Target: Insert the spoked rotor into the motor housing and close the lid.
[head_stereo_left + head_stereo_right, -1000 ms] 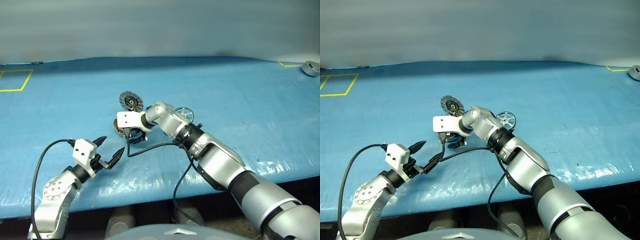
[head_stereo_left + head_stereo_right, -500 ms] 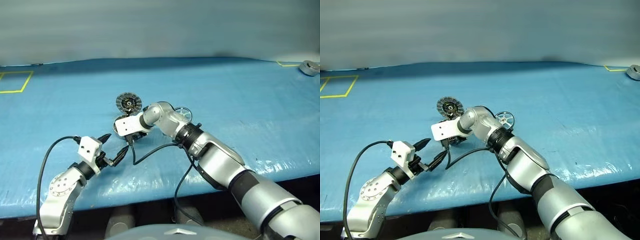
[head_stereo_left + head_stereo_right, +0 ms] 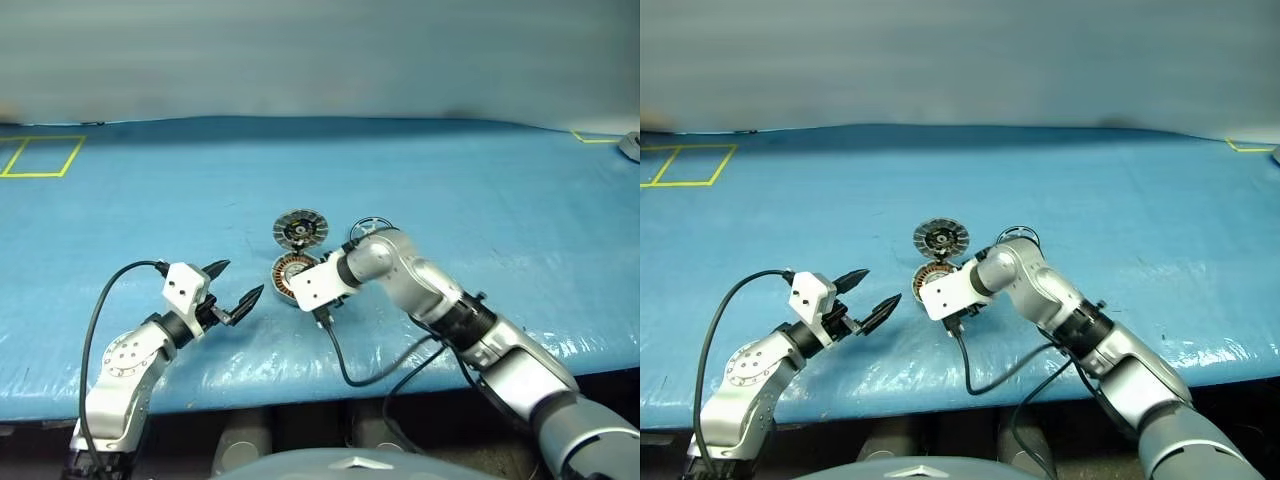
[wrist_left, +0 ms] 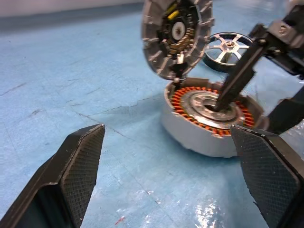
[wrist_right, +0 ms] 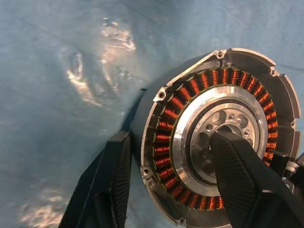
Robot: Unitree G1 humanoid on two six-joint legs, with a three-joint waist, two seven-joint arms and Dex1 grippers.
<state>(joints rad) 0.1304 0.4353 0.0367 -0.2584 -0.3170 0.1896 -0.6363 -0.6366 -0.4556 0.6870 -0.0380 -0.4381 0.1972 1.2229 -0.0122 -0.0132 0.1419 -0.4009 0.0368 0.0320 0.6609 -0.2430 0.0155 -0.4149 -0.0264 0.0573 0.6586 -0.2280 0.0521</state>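
Note:
The motor housing (image 3: pixel 290 270) lies on the blue table, its copper windings (image 5: pixel 223 80) ringing a silver centre. The grey ribbed lid (image 3: pixel 300 227) stands tilted up at the housing's far rim, dark face showing (image 4: pixel 175 33). Just beyond, the spoked rotor (image 4: pixel 228 45) lies flat on the table, partly hidden behind my right arm (image 3: pixel 1018 236). My right gripper (image 5: pixel 171 142) is shut across the housing's wall, one finger (image 5: pixel 242 180) in the silver centre and the other (image 5: pixel 109 185) outside. My left gripper (image 3: pixel 232 285) hangs open and empty, a short way left of the housing.
Blue sheeting covers the table (image 3: pixel 480 180), whose front edge runs close below both arms. A yellow tape square (image 3: pixel 40 155) marks the far left, and a small grey object (image 3: pixel 630 145) sits at the far right edge. Black cables trail from both wrists.
My right gripper closed on the housing's wall and drew it, lid still up, to the right and nearer the front edge. The left gripper stayed open. The camera view also shifted.

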